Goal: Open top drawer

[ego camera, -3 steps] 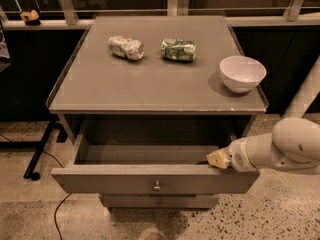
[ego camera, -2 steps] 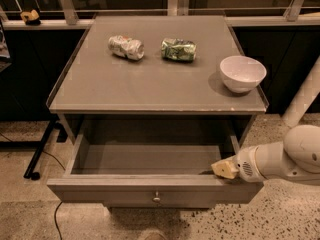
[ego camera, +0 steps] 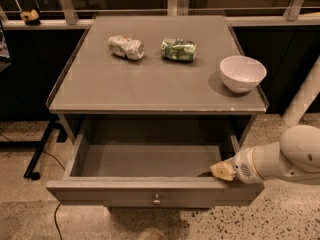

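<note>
I am holding my gripper (ego camera: 223, 171) against the inner right end of the top drawer (ego camera: 110, 194), just behind its front panel, with my white arm (ego camera: 280, 159) reaching in from the right. Only the yellowish tip is showing there, and I cannot tell whether it is spread or pressed together. The drawer is standing pulled well out from under the grey cabinet top (ego camera: 150, 89), showing its plain grey inside, and its small round metal knob (ego camera: 156, 200) is sitting at the middle of the front, well apart from my gripper. On the cabinet top a crushed silver can (ego camera: 126, 47) is lying on its side beside a crushed green can (ego camera: 178, 49); the print on both is too blurred for me to read. A white bowl (ego camera: 242, 73) is standing upright near the right front corner.
</note>
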You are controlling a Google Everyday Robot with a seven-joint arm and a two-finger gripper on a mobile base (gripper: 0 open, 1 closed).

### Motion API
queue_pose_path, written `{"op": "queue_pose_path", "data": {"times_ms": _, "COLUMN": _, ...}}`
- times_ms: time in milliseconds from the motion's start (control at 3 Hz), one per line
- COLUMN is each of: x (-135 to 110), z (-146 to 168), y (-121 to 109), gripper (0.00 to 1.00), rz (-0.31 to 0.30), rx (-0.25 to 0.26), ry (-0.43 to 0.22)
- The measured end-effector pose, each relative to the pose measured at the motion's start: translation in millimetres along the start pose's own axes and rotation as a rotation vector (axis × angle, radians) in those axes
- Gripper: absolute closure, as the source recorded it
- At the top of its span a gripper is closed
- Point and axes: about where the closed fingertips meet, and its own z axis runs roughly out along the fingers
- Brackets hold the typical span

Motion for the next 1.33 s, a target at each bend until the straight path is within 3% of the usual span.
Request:
{"op": "queue_pose_path", "data": {"times_ms": 667, "x": 39.0, "z": 0.6, "y": 4.6, "gripper": 1.0, "rz": 0.046, "rx": -0.026, "ry": 0.08}}
{"op": "queue_pose_path", "data": {"times_ms": 1333, "x": 43.6, "z": -5.8, "y": 8.4, "gripper": 1.0, "rz": 0.059, "rx": -0.025, "ry": 0.075}}
